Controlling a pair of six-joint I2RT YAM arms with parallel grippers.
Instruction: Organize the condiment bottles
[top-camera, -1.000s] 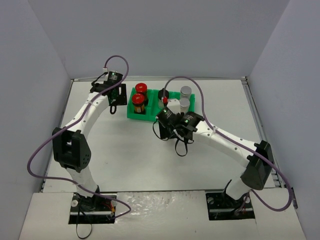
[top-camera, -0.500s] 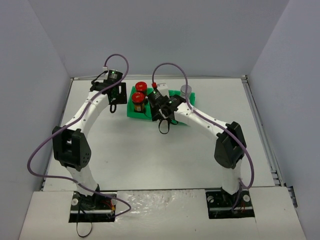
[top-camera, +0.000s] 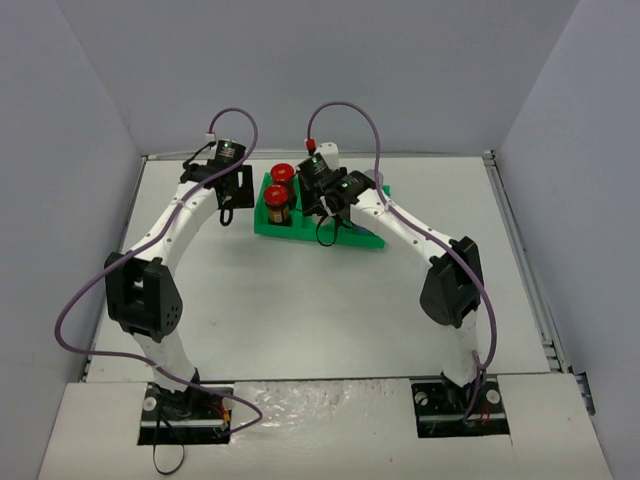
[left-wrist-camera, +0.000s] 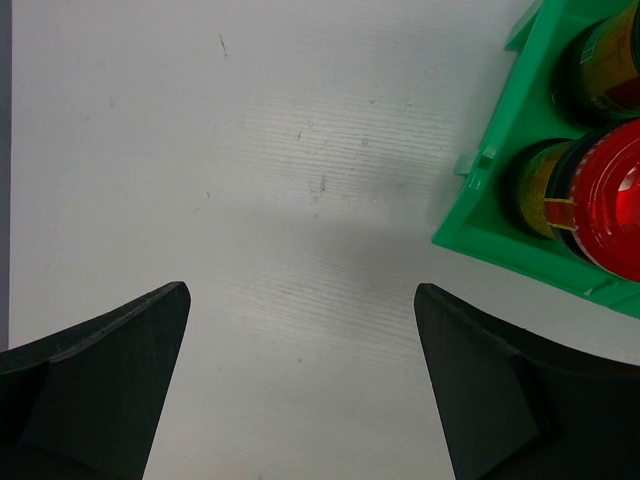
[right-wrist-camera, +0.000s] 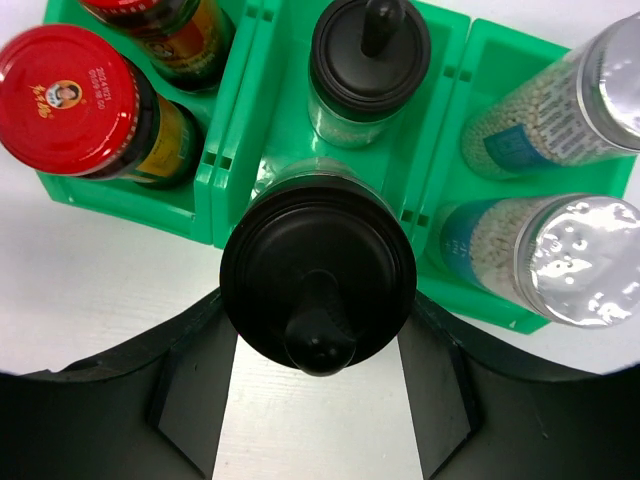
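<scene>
Got only half the story from overhead: green tray (top-camera: 365, 240) at 12 o'clock on the worktop (top-camera: 300, 300), two red-capped jars (top-camera: 277, 197) upright in its 9 o'clock compartment, and the right tool (top-camera: 326, 202) over the middle compartment, covering most of the tray's load. Could not read that tool's grip from up there.

Found the rest from the right wrist. Clamped a black-capped jar (right-wrist-camera: 318, 280) between both fingers (right-wrist-camera: 190, 400), upright, at the 6 o'clock end of the middle compartment. Could not judge contact between its base and the tray floor. Saw a second black-capped jar (right-wrist-camera: 370, 55) at the 12 o'clock end of the same compartment, with the same glossy lid and raised central knob. Placed the two silver-capped jars (right-wrist-camera: 575, 255) in the 3 o'clock compartment: clear walls, pale grains inside, bluish labels.

Added one more thing from the left wrist: left tool (left-wrist-camera: 300, 290) spread wide, gripping nothing, above bare worktop, with the tray's corner at 2 o'clock. Made out dark contents and yellow-green labels under the bright red lids.
</scene>
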